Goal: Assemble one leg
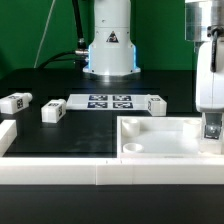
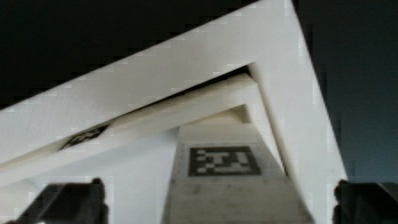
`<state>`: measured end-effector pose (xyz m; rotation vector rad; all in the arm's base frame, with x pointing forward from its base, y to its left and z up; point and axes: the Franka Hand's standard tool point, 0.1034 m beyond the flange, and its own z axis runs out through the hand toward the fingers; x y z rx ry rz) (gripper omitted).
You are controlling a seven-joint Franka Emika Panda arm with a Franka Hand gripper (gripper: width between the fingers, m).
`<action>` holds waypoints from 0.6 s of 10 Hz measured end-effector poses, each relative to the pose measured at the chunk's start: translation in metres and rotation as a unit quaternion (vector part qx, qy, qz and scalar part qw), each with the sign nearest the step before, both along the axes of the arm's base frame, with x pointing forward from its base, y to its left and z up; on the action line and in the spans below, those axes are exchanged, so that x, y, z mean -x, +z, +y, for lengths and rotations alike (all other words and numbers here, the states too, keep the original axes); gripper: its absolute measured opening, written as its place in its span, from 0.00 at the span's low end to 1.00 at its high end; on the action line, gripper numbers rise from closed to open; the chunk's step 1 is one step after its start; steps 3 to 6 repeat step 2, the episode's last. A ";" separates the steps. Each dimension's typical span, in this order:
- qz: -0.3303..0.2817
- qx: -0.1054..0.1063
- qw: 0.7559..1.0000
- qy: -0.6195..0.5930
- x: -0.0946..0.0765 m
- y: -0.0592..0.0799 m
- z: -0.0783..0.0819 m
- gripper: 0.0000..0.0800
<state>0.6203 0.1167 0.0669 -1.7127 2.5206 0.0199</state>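
The tool (image 1: 211, 128) hangs at the tray's (image 1: 160, 135) right edge, fingers (image 2: 68, 200) apart around a tagged leg (image 2: 221, 165), apparently to grasp it. Spare legs (image 1: 16, 102) lie left on the counter (image 1: 90, 130).

White legs (image 1: 52, 112), black-white square tags; black table (image 1: 60, 140).

The arm's base (image 1: 109, 48), at the upper middle of the exterior view, is a glossy white rounded column bearing a small black triangular warning mark, with a band of blue light glowing around its foot. Black cables (image 1: 62, 55) and a light grey one trail off beside it toward the upper left of that frame. At the right edge, the claw (image 1: 211, 128) hangs from a white, boxy wrist housing and ends in a grey metal fitting; in the wrist view its fingertips (image 2: 68, 203) show as dark, blurred shapes in the lower corners.
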 end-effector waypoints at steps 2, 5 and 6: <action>0.000 0.000 1.000 0.000 0.000 0.000 0.000 0.81; 0.000 0.000 1.000 0.000 0.000 0.000 0.000 0.81; 0.000 0.000 1.000 0.000 0.000 0.000 0.000 0.81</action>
